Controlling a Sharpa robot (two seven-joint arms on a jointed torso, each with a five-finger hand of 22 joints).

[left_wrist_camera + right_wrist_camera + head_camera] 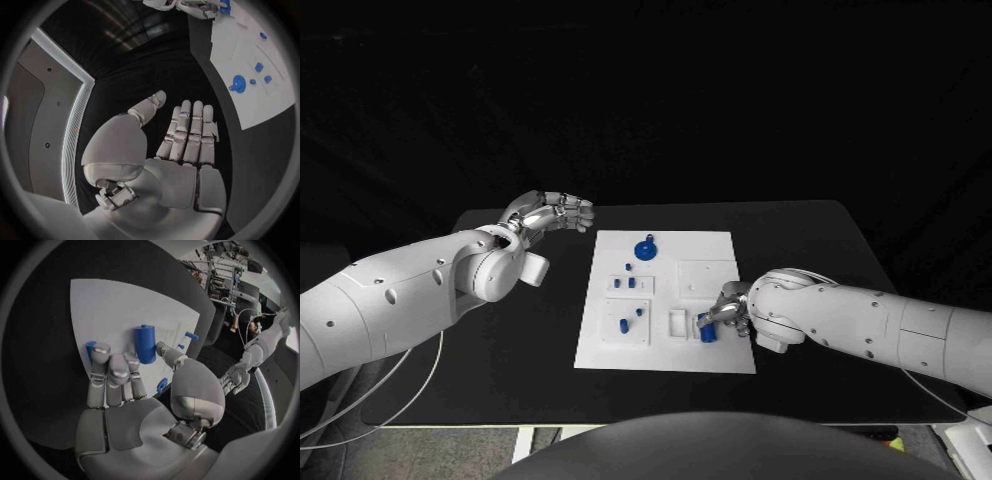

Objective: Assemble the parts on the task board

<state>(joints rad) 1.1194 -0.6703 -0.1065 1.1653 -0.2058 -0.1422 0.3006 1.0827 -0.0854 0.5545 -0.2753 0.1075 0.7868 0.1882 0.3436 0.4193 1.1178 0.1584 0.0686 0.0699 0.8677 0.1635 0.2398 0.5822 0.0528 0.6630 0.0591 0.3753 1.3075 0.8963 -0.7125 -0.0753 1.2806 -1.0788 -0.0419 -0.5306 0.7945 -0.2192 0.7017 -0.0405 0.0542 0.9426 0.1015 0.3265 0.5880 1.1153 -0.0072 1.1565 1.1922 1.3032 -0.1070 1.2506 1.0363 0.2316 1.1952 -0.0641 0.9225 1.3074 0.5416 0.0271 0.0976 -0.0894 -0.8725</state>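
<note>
right hand (115,377) by blue cylinder (145,343) on its side, head view hides gap

Black table (805,235) carries the white task board (708,248) lying flat in its middle, long side running away from the robot, with small blue parts (630,283) on the board and bare black tabletop showing all round it.

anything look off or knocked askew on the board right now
Nothing stands out. The task board lies flat and square on the table, blue parts sit on it, the right hand is at the blue cylinder, and the left hand hangs beside the board.
</note>
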